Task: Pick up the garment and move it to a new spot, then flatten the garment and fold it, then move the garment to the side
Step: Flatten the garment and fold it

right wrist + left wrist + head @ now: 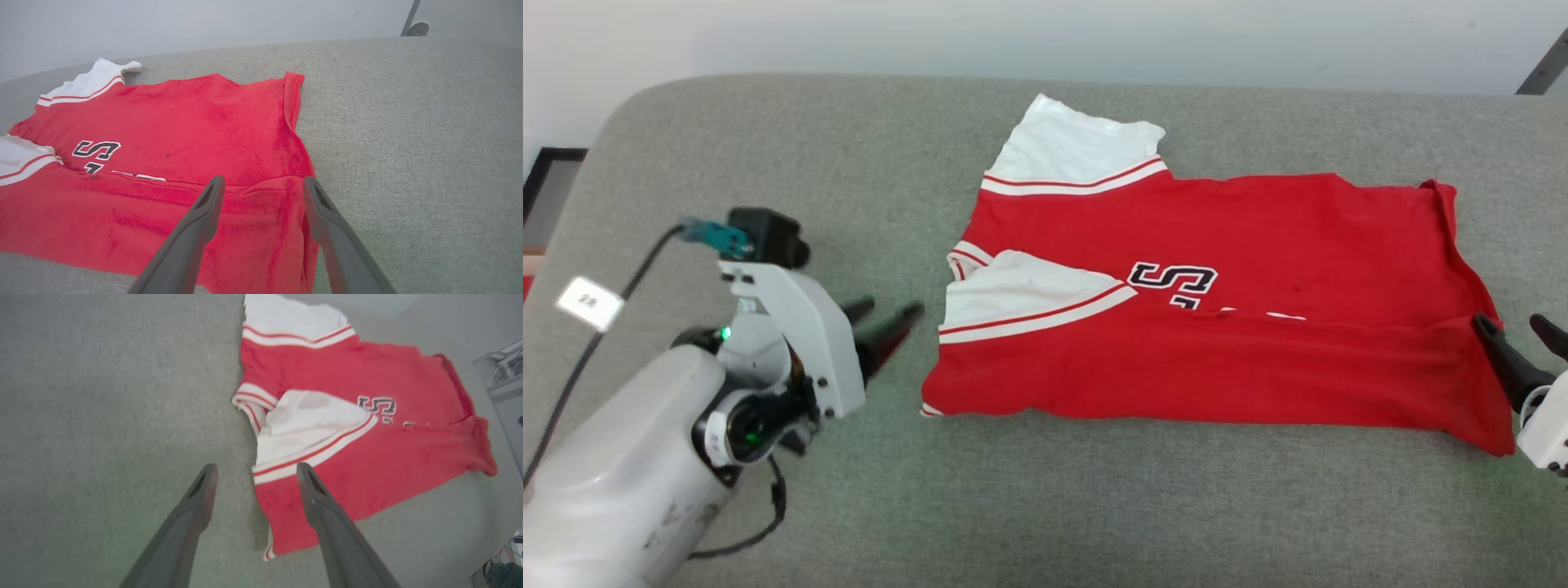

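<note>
Red garment (1258,237) lies folded on grey cushion (768,163).

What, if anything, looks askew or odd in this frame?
The red short-sleeved jersey with white sleeves lies half-folded on the grey fabric surface: its near flap covers part of the black lettering, the far sleeve sticks out, and the right edge is curled.

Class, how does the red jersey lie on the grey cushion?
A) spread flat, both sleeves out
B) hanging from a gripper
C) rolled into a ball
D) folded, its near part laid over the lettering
D: the jersey has its near part doubled over, the edge hiding the lower half of the lettering.
</note>
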### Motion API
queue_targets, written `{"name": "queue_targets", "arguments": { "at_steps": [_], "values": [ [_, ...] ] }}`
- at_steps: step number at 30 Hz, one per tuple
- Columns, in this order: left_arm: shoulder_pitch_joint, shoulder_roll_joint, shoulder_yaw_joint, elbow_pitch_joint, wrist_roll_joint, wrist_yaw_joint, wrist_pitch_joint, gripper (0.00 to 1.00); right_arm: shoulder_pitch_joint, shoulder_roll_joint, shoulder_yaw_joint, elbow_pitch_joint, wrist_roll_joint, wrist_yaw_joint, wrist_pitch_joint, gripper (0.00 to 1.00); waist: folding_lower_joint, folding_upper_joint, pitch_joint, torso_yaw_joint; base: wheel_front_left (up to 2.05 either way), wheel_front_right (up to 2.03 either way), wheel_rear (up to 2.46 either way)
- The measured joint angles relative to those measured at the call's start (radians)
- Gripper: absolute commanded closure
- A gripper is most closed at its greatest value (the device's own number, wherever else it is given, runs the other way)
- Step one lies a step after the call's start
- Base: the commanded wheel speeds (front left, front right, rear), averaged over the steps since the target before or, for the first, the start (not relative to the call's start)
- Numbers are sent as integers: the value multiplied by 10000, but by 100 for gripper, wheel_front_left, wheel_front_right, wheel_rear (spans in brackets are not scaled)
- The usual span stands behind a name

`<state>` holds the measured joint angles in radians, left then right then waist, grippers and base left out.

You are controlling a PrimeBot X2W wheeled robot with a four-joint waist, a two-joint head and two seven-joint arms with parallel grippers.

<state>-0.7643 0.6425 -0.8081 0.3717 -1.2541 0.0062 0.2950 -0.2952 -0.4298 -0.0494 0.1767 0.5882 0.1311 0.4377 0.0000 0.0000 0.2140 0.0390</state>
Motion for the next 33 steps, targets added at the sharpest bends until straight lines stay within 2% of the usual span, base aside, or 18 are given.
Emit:
{"name": "queue_targets", "arguments": {
  "at_steps": [4, 8, 13, 21, 22, 23, 25, 28, 33],
  "values": [
    [72, 523, -451, -978, -397, 704, 1783, 0, -1, 81, 81, -303, -17, 2, 115, 0, 0, 0, -14, -123, 0, 0, 0],
    [267, 685, -679, -1440, -840, 1110, 2869, 0, -4, 148, 213, -554, -33, 0, 163, 0, 1, 0, 91, -371, 0, 0, 0],
    [531, 769, -708, -1172, -1331, 1156, 3377, 0, -6, 211, 244, -750, -38, 0, 207, 0, 0, 0, 276, -745, 0, 0, 0],
    [590, 600, -353, -309, -1768, 717, 3129, 0, -14, 209, 115, -880, -21, 0, 213, 0, 0, 0, 669, -1326, 0, 0, 0],
    [581, 583, -343, -234, -1799, 652, 3152, 10, -14, 209, 100, -892, -17, 0, 213, 0, 0, 0, 713, -1381, 0, 0, 0],
    [568, 560, -330, -151, -1812, 593, 3175, 47, -14, 207, 92, -903, -17, 0, 217, 0, 0, 0, 755, -1431, 0, 0, 0],
    [558, 525, -282, 17, -1860, 522, 3162, 100, -13, 188, 136, -951, -17, 0, 334, 0, 0, 0, 814, -1515, 0, 0, 0],
    [546, 504, -247, 247, -1912, 355, 3112, 100, -14, -33, 382, -1037, 10, 0, 775, 0, 0, 0, 859, -1581, 0, 0, 0],
    [518, 295, -247, 345, -1894, 186, 2941, 100, -58, -773, 1080, -1087, -259, 2, 1933, 0, 0, 0, 850, -1474, 0, 0, 0]
  ]
}}
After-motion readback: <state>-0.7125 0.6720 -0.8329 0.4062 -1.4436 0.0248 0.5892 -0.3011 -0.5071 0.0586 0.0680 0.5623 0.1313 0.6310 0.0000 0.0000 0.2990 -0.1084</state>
